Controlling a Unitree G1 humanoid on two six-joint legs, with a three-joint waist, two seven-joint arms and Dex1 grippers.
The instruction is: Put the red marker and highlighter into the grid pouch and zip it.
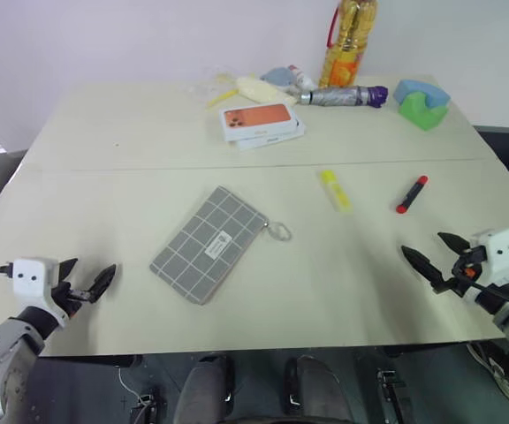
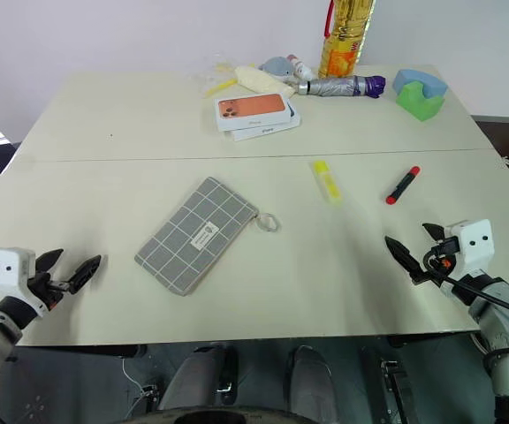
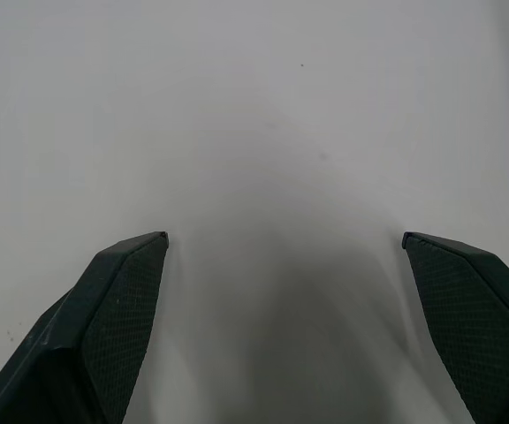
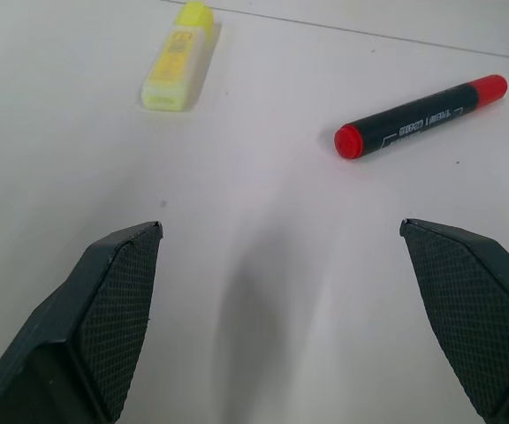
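The grid pouch (image 1: 208, 243) lies flat and tilted on the table's near half, its metal ring pull (image 1: 280, 231) at its right corner. To its right lies the yellow highlighter (image 1: 335, 189), and further right the red marker (image 1: 411, 193), black-barrelled with red ends. Both pens also lie ahead of my right gripper in its wrist view: the highlighter (image 4: 179, 56) and the marker (image 4: 421, 115). My right gripper (image 1: 437, 254) hovers open and empty near the front right edge, short of the marker. Near the front left edge, left of the pouch, my left gripper (image 1: 87, 278) stands open and empty.
At the back of the table (image 1: 148, 132) sit an orange-and-white phone box (image 1: 261, 122), a pale yellow object (image 1: 253, 88), a folded grey umbrella (image 1: 338, 95), a bottle of yellow liquid (image 1: 349, 40) and blue and green blocks (image 1: 421, 102). A seam crosses the table midway.
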